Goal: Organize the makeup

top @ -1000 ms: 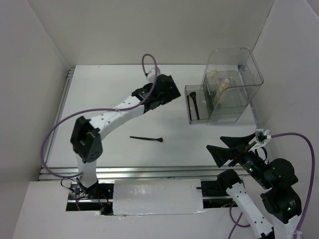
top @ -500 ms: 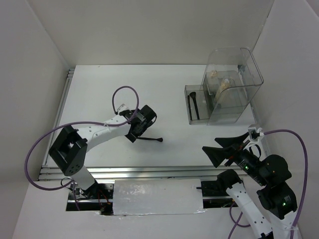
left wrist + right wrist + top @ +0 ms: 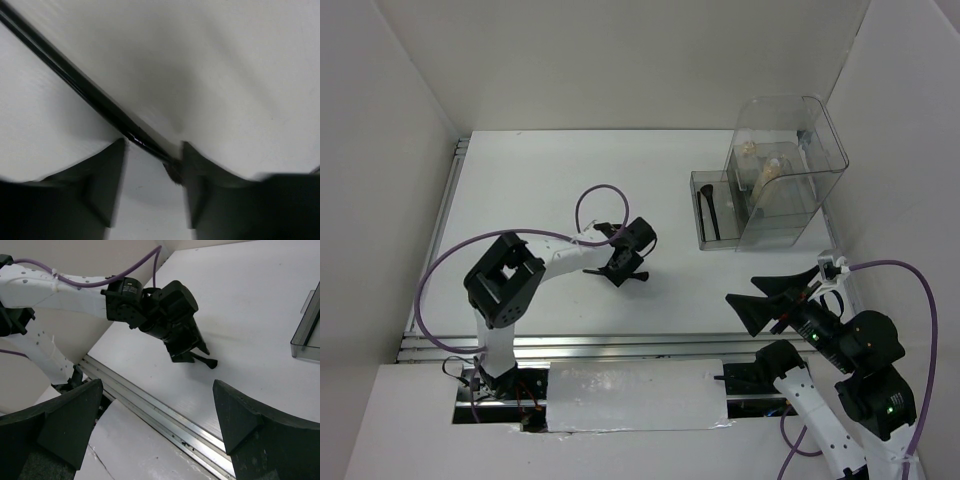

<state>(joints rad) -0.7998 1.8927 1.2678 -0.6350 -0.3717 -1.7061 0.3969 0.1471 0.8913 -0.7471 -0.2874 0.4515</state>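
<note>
I am looking at the tall clear plastic box, which is standing on the white table at its far right. A thin black makeup brush is lying flat on the table well to the left of that box and nearer the arm bases. The left gripper is reaching down over the brush. In the left wrist view its jaws are standing apart, straddling the bristle end, and the handle is running diagonally across the gap. The right gripper is hovering near the table's front edge, on the near side of the box, with its jaws spread wide and holding nothing. A low clear tray is sitting against the box's left side, and a second black brush is lying in it. Beige items are showing inside the box, too blurred through the plastic to identify.
</note>
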